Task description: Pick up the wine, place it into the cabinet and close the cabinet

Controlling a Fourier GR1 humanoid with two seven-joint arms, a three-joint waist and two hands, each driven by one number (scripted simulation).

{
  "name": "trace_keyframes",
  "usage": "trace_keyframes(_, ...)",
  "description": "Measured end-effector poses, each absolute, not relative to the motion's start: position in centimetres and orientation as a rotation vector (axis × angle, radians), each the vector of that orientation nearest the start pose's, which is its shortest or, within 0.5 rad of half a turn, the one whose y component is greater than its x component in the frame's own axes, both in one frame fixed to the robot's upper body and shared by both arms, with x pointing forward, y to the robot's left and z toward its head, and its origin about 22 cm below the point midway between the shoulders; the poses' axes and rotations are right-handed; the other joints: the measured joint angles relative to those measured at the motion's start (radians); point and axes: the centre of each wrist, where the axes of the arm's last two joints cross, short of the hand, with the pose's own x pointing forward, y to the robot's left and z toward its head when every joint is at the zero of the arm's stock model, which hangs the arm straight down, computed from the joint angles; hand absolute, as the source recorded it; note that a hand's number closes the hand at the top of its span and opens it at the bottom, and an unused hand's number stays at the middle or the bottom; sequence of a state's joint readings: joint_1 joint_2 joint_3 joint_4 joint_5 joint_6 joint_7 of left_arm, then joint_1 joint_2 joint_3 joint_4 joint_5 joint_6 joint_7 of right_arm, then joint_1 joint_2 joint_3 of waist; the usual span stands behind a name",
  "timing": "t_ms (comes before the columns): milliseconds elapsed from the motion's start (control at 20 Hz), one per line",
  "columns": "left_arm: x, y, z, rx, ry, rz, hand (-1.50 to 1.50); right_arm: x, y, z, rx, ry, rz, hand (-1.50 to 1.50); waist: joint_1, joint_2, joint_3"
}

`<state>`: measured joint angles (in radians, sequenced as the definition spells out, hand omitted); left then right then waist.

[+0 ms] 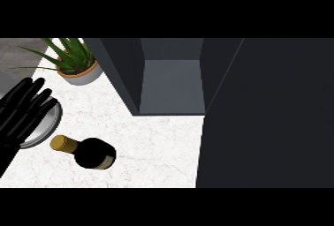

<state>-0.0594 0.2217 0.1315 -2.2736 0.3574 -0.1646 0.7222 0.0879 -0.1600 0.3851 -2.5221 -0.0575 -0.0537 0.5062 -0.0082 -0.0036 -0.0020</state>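
A dark wine bottle (94,153) with a gold cap (63,143) stands on the white marble counter (157,141), seen from above, at the lower left. My left hand (23,110) shows at the left edge, fingers straight and pointing up, resting open over a grey plate; it is a little to the upper left of the bottle and apart from it. The dark cabinet (171,84) is open at the top centre, its grey inside bare. Its open door (267,114) fills the right side. My right hand does not show.
A potted green plant (75,64) in a pale pot stands at the upper left, beside the cabinet's left wall. A grey round plate (48,126) lies at the left edge, partly under my left hand.
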Motion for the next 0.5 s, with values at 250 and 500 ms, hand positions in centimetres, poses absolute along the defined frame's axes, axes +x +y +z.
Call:
trace_keyframes(250,19.5,27.7,15.1,-0.148,-1.577,-0.27,-1.5,12.5,-18.7,18.5,0.316,-1.855,0.297,-1.5,-0.005,0.0,0.0)
trace_keyframes(500,20.3,28.2,12.4,-0.144,-1.555,-0.28,-1.5,12.6,-19.0,18.5,0.29,-1.866,0.297,-1.5,-0.006,0.0,0.001)
